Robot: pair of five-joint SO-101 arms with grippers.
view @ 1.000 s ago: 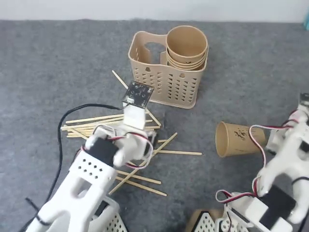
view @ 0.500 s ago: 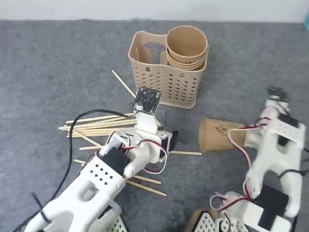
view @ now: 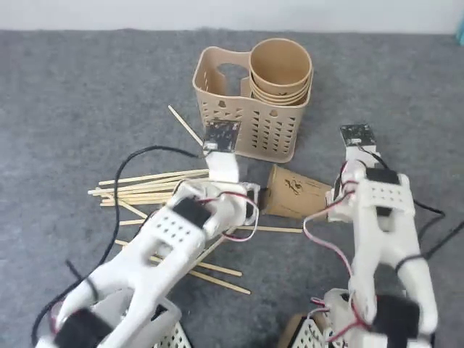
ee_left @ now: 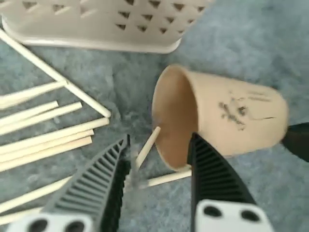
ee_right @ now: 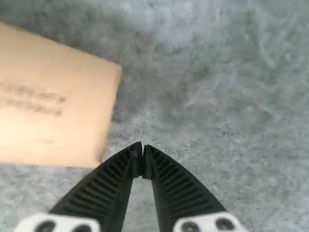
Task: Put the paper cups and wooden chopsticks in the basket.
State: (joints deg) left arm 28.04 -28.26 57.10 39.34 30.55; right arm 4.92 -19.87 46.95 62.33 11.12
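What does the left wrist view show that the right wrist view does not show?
Left wrist view, not right: the beige perforated plastic basket, the loose wooden chopsticks, and the left arm's jaws, open. Right wrist view, not left: that the right arm's jaws are shut. Both: the tan paper cup lying on its side, on the grey carpet.
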